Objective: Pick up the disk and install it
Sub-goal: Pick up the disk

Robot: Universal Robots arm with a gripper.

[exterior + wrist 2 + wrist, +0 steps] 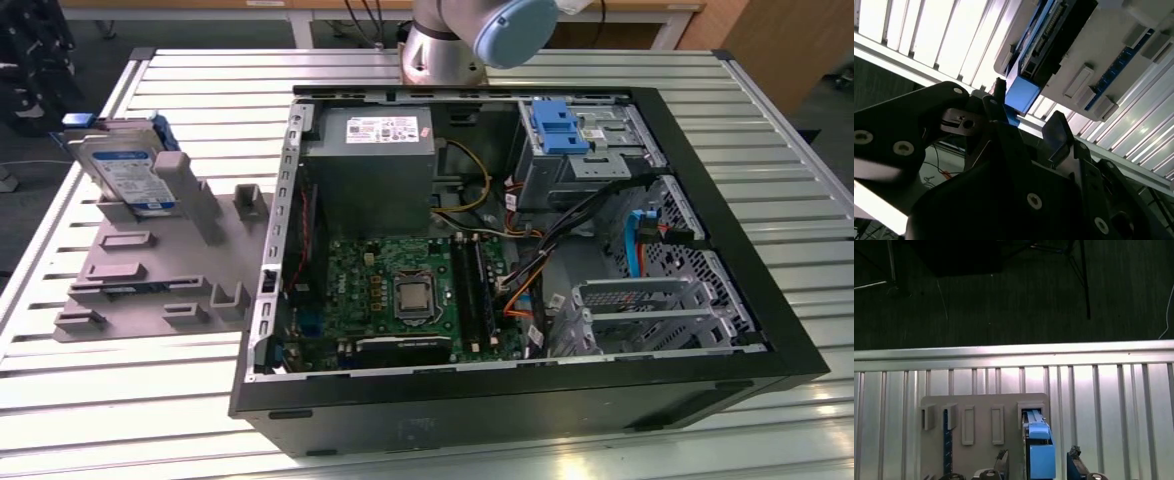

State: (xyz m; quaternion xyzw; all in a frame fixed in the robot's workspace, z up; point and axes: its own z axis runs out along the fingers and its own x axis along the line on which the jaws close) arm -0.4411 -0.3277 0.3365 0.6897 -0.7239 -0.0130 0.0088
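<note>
Disk: We find the disk point(127, 172) standing on edge in a slot of the grey holder plate point(147, 275), on the slatted table point(534, 65). It is at the exterior view's left, well apart from the open computer case point(790, 335).
Gripper: In both wrist views the gripper point(1037, 461) has its fingers partly open and grips nothing. The first wrist view places the disk's blue end point(1039, 445) between the two fingertips point(1002, 457), with a gap on either side.
Done: We judge that the gripper is beside the disk and that nothing more has been achieved. The disk is seated in its holder and no grasp has been made.
Left: Both the pick-up and the installation are outstanding.
Case interior: The power supply point(367, 170), the motherboard point(400, 290), a blue bracket point(554, 125) and a silver cage point(647, 310) lie exposed. No disk sits among them.
Hidden or unclear: We cannot tell how close the fingertips are to the disk's top edge. The disk's lower part is sunk in the slot, and a grey post point(191, 195) covers part of its label. We cannot tell which bay is meant to receive it. In the second wrist view the gripper body point(1004, 190) hides much of the scene.
</note>
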